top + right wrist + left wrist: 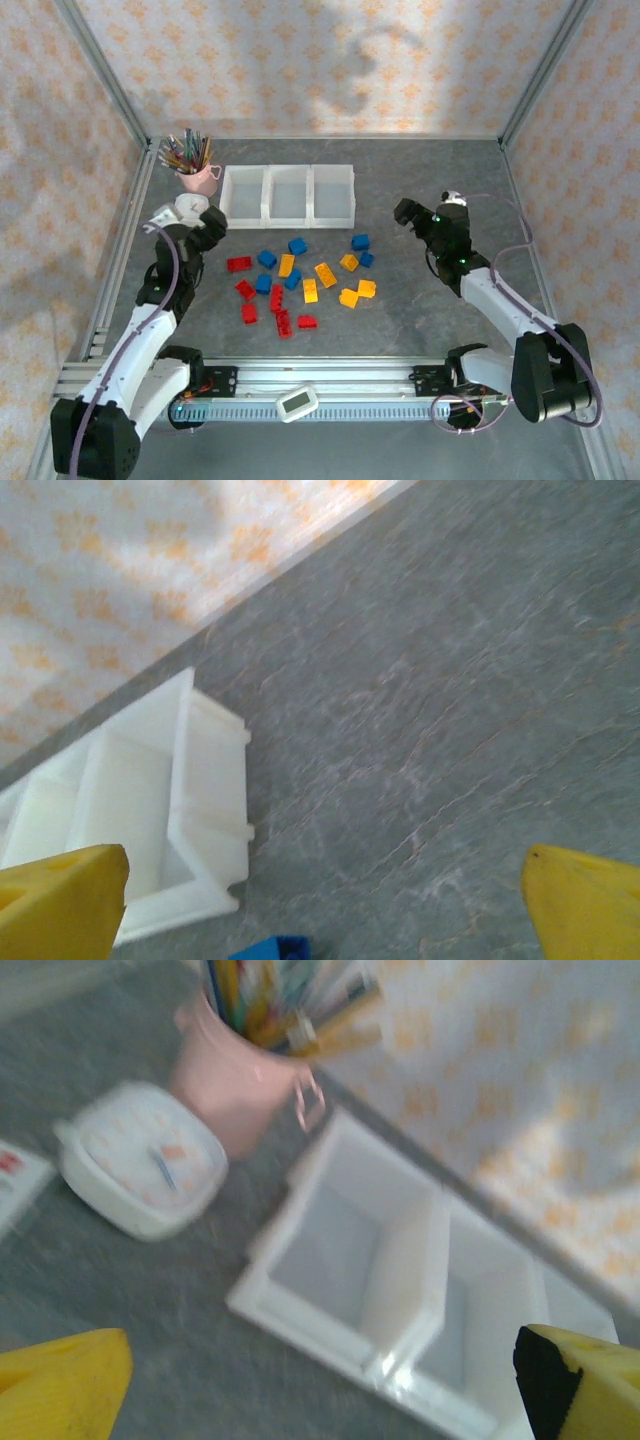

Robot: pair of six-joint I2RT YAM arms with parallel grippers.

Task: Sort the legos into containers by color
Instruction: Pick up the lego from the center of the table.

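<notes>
— Three joined bins, the containers, stand at the far middle of the table. What does the top view give that the wrist views don't?

— The whole scatter. The legos lie loose on the grey surface just near of the bins, with blue, red and yellow-orange mixed. The reds sit mostly left and near, and two blues sit off to the right.

— And the left wrist view?

— It is blurred, but it looks down into the containers from their left end, past translucent white walls. Just left of them stand the pink cup of pencils and a white dial device. I can't tell whether the cup touches the bin corner.

— The claws?

— The left gripper has its yellow tips at the two lower corners of that view, wide apart and holding nothing. From above it hangs between the dial device and the leftmost bin, partly covering the device.

— The right one?

— The right gripper is also spread wide and holds nothing. Its view takes in the right end of the bin row and one blue lego at the bottom edge. In the top view the right gripper is over bare table, right of the bins and the bricks. A small white device lies on the near rail.
</notes>
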